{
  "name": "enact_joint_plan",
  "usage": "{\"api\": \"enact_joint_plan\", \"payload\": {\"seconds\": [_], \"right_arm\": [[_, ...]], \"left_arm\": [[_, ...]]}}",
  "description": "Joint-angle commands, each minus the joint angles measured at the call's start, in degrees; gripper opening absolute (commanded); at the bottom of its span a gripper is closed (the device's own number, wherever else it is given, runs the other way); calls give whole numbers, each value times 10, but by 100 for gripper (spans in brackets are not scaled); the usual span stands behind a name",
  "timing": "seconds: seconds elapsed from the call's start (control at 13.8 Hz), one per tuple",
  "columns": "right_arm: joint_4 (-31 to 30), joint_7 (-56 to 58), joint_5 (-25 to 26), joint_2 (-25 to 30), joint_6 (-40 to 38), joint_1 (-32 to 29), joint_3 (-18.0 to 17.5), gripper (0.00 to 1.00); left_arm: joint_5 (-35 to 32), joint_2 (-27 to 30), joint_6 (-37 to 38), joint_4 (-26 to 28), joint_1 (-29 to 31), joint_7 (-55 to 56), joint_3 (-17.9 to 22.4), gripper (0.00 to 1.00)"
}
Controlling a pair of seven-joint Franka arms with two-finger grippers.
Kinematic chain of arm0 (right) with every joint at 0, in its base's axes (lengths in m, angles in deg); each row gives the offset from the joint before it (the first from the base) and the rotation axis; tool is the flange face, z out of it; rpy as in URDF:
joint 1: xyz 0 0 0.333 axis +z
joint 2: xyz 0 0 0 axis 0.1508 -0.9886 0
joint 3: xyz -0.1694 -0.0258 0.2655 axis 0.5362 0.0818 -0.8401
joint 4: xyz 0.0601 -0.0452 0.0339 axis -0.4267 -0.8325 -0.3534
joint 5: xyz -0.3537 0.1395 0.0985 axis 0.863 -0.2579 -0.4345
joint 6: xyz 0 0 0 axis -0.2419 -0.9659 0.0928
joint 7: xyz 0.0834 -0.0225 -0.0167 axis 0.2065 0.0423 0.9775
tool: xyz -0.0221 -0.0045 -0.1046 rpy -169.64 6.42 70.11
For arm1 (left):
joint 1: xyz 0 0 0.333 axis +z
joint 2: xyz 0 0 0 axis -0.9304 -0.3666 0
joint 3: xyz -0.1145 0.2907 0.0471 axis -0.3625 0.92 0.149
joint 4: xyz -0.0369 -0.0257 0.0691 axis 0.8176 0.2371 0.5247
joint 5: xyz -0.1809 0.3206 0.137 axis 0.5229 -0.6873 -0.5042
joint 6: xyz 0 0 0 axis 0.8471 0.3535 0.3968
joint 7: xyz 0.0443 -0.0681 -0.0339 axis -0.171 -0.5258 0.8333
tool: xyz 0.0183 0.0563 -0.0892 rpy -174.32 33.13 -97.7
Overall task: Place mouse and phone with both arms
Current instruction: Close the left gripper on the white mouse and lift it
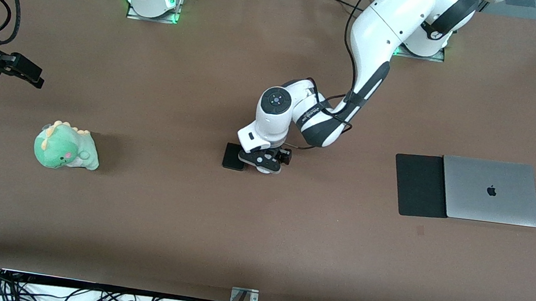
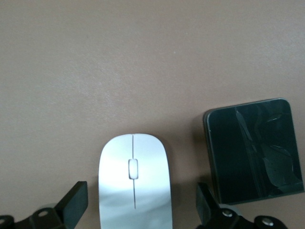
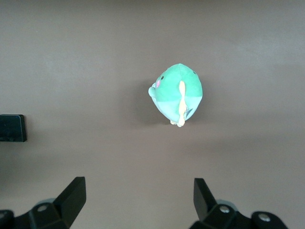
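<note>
The left end effector (image 1: pixel 264 163) hangs low over the middle of the brown surface (image 1: pixel 258 231), its fingers (image 2: pixel 71 202) spread wide with the white mouse (image 2: pixel 134 183) lying squarely between them, neither finger touching it. The mouse's long axis runs straight away from the wrist, so the fingers sit across its narrow width and closing would catch its two long flanks. Just beside the mouse, toward the right arm's end, lies the black phone (image 2: pixel 252 150), a little skewed; one finger comes close to its near corner, and from here I'd guess that finger could clip it on the way down. The right end effector (image 1: pixel 22 70) waits, spread open and holding nothing, over its own end, above a green plush dinosaur (image 1: pixel 66 146). A closed silver laptop (image 1: pixel 490 190) and black mouse pad (image 1: pixel 420 184) lie toward the left arm's end, side by side.
</note>
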Motion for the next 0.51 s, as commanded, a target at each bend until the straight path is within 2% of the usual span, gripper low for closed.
{"api": "enact_joint_plan", "payload": {"seconds": [0.0,0.07,0.22,0.29,0.36,0.43], "right_arm": [[5,-5,-2,0,0,1,0,100],[5,-5,-2,0,0,1,1,100],[5,-5,-2,0,0,1,0,100],[5,-5,-2,0,-1,1,0,100],[5,-5,-2,0,-1,1,0,100],[5,-5,-2,0,0,1,0,100]], "left_arm": [[-17,-14,1,-19,-11,12,7,95],[-20,-15,1,-18,-13,12,7,85],[-34,-21,1,-19,-13,11,7,81],[-37,-21,1,-19,-13,12,8,59],[-37,-21,1,-19,-13,13,7,31],[-36,-20,1,-19,-13,14,7,17]]}}
